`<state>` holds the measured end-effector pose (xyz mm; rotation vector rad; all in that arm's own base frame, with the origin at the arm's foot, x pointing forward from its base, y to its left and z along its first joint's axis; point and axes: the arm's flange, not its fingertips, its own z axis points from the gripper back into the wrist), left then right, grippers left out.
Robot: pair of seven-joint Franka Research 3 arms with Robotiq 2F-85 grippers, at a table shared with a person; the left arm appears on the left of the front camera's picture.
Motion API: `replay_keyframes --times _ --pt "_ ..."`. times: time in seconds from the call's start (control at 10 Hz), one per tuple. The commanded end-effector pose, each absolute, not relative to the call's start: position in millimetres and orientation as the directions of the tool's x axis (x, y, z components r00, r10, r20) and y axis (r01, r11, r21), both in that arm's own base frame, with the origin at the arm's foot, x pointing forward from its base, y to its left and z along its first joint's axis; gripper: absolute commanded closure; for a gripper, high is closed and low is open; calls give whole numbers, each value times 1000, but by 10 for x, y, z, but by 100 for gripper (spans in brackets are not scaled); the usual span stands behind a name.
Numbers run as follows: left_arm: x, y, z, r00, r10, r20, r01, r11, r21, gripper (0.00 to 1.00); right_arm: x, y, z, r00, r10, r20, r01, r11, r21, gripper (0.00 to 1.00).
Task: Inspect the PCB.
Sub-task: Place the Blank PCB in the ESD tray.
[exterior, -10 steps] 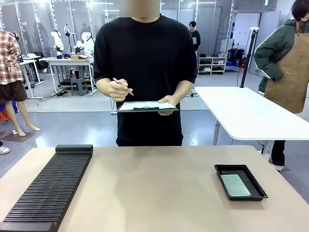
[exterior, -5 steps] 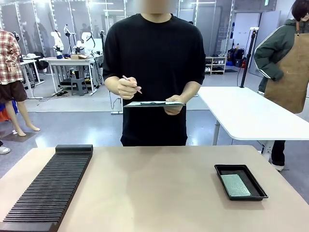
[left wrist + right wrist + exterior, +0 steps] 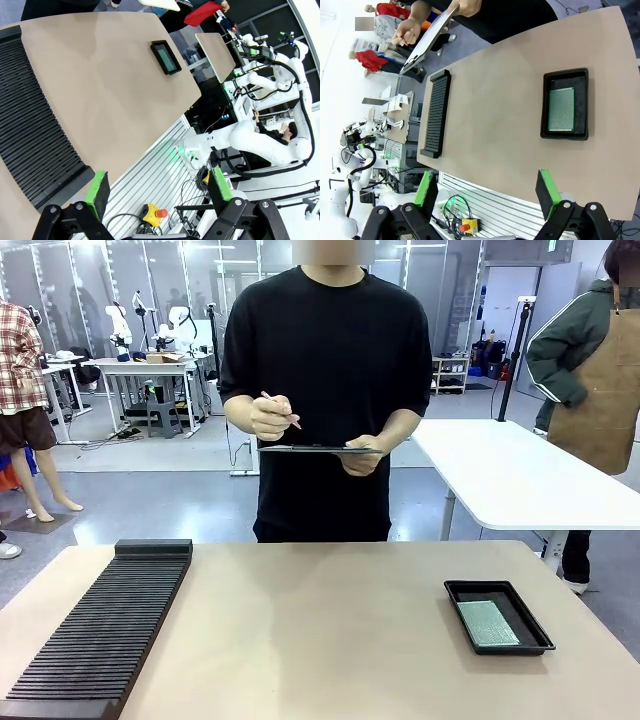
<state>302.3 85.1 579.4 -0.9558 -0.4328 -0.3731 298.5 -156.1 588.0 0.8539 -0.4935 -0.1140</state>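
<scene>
The PCB (image 3: 487, 622), a thin green board dotted with a pale grid, lies flat in a black tray (image 3: 530, 613) on the right of the table; it is also visible as the PCB (image 3: 561, 109) in the tray (image 3: 544, 106) and small as the PCB (image 3: 167, 56). My left gripper (image 3: 158, 188) is open with nothing between its green pads, high above the table's near edge. My right gripper (image 3: 488, 190) is open too, well short of the tray. A person (image 3: 325, 380) at the far side holds a dark clipboard (image 3: 318, 448) and a pen (image 3: 280, 408).
A long black ribbed rack (image 3: 100, 630) runs along the table's left side. A white table (image 3: 510, 475) stands beyond on the right, with another person (image 3: 590, 370) in a brown apron beside it.
The person has stepped slightly to the right and lifted the clipboard so it is now seen edge-on. The PCB and tray have not moved.
</scene>
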Motion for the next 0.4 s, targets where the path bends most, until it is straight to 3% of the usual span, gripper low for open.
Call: replay_keyframes --times 0.0,0.3 --pt "3012 841 5821 857 -119 501 482 527 -699 0 2984 -1557 5886 882 -286 374 -100 662 743 0" --pt "3012 841 5821 857 -119 501 482 527 -699 0 2984 -1557 5886 882 -286 374 -100 662 743 0"
